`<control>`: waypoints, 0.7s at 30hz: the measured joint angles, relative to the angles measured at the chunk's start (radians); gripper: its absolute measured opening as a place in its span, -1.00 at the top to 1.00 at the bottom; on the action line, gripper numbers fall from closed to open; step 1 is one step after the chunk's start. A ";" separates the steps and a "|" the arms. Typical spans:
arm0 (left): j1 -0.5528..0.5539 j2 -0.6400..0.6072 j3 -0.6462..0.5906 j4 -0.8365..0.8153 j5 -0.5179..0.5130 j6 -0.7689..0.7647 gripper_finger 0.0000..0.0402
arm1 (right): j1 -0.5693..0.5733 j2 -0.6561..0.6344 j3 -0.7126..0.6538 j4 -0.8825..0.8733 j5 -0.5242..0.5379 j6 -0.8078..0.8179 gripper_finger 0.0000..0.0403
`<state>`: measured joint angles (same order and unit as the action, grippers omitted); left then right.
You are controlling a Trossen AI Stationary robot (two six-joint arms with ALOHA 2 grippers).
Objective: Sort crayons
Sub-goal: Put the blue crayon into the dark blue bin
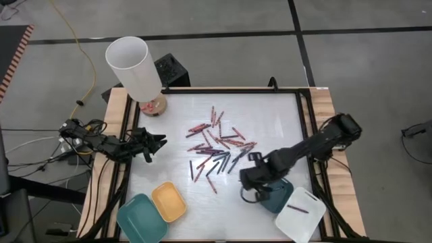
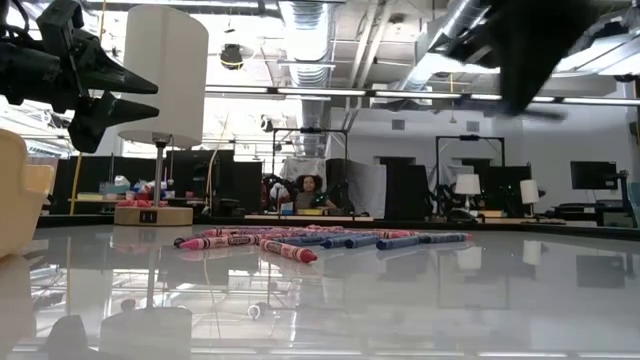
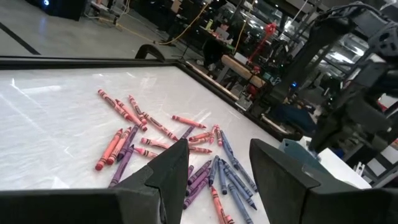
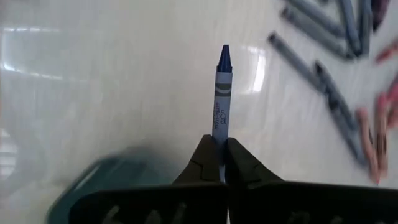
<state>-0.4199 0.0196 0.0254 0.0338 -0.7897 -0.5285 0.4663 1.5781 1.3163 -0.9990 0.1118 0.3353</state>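
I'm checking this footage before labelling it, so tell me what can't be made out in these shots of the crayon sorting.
- Dark teal tray, high view: mostly covered by the right claw; contents hidden.
- Same tray, right wrist view: a blurred smear beside the blue paper-wrapped crayon pinched there.
- Right arm, low view: only a dark blur at the top edge.
- Scattered loose crayons, high view: too small to count or read.
- Left claw, left wrist view: fingers apart, covering some crayons.

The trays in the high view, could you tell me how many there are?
4: teal tray and yellow tray near the left arm; dark-blue tray, partly hidden, and white tray below the right arm.
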 joint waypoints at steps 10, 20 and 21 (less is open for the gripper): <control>0.000 0.000 0.000 0.000 -0.001 0.000 0.20 | 0.199 -0.027 0.000 -0.230 0.025 0.225 0.99; 0.000 0.000 0.000 -0.001 -0.021 0.000 0.20 | 0.315 -0.006 -0.023 -0.254 0.024 0.069 0.99; 0.000 0.000 0.000 -0.001 -0.027 0.000 0.20 | 0.317 -0.006 -0.026 -0.259 0.024 0.044 0.99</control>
<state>-0.4202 0.0193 0.0250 0.0327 -0.8168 -0.5282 0.7829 1.5719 1.2900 -1.2578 0.1356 0.3797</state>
